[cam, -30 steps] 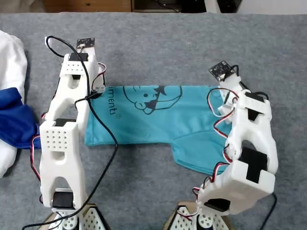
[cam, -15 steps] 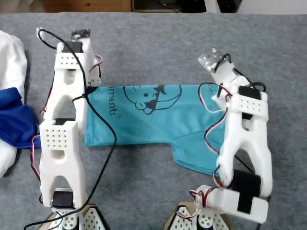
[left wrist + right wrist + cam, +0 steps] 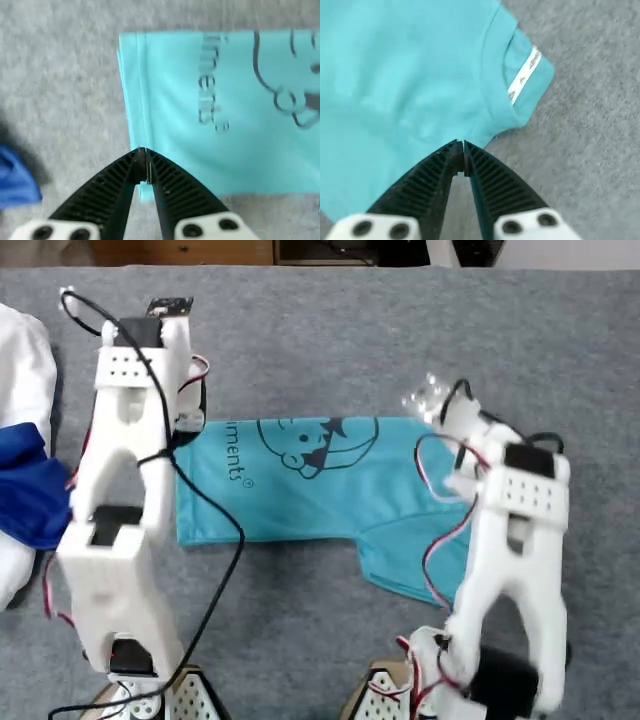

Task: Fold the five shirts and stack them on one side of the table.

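Note:
A teal shirt [image 3: 300,490] with a dark cartoon print lies flat on the grey table, partly folded, with a flap at its near right. The left arm [image 3: 130,440] stands over the shirt's left edge. My left gripper [image 3: 143,151] is shut, its tips above the hem [image 3: 132,100] near the corner. The right arm [image 3: 510,510] stands over the shirt's right end. My right gripper [image 3: 464,145] is shut above the shirt's edge [image 3: 420,75], close to the collar with its white label [image 3: 525,72]. The cloth looks flat under both.
A white garment [image 3: 22,350] and a blue one [image 3: 30,490] are piled at the table's left edge; the blue one [image 3: 15,180] lies close to the left gripper. Wooden furniture [image 3: 180,250] runs behind the far edge. Bare grey table lies beyond the shirt.
Both arms have drawn up, the left wrist the most. The teal shirt lies where it was.

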### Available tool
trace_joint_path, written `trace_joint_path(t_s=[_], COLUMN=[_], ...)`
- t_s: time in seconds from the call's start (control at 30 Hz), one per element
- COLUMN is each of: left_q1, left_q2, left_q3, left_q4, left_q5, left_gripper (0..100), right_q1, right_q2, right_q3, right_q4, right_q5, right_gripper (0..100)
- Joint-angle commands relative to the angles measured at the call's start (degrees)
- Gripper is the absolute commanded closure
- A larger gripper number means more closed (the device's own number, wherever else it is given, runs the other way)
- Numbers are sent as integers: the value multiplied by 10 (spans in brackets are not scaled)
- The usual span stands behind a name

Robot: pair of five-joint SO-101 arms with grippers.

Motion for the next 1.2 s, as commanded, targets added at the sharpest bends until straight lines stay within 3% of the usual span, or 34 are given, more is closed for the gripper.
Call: trace_joint_path(t_s=[0.0, 0.3, 0.47, 0.7, 0.93, 1.17], left_q1=[4, 1, -2, -52, -82, -84], left_q2=[-145, -351, -436, -479, -473, -473], left_q3=[96, 425, 542, 601, 606, 607], left_q4=[-14, -128, -147, -148, -135, -132], left_q5=[-4, -18, -47, -62, -60, -59], left_gripper=[981, 981, 980, 980, 980, 980], right_q1=[19, 16, 15, 7, -7, -44], right_q2=[-100, -297, -388, -504, -578, -556], right_q3=[64, 197, 248, 342, 408, 452], right_q4=[13, 124, 185, 265, 251, 215], right_q5=[50, 144, 201, 247, 251, 249], right_gripper=[976, 966, 842, 821, 821, 821])
